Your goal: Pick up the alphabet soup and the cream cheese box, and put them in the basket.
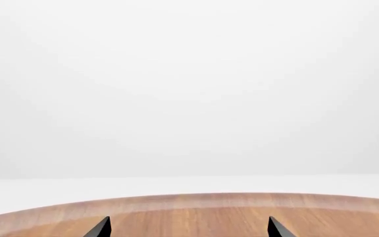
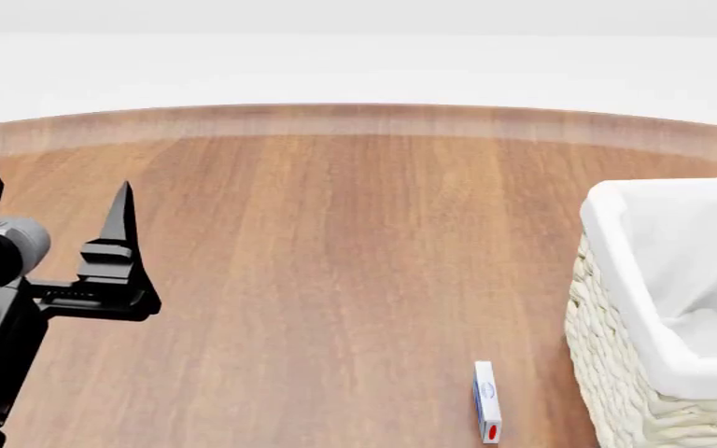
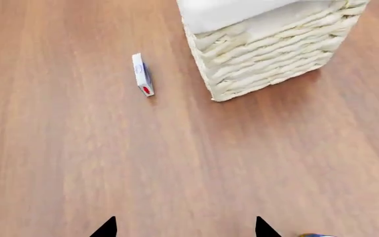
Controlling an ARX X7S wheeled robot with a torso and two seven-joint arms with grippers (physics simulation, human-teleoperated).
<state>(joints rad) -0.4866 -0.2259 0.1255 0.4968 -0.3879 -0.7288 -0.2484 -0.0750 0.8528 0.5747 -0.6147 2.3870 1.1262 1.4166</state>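
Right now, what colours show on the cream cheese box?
The cream cheese box is white with a blue edge and a red mark, clearest in the right wrist view.

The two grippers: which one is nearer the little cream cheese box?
The right gripper: its wrist camera shows the cream cheese box beside the basket. The left gripper sees bare table.

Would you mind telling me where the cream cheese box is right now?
In the head view the cream cheese box stands on edge on the wooden table, near the bottom edge, just left of the basket and apart from it.
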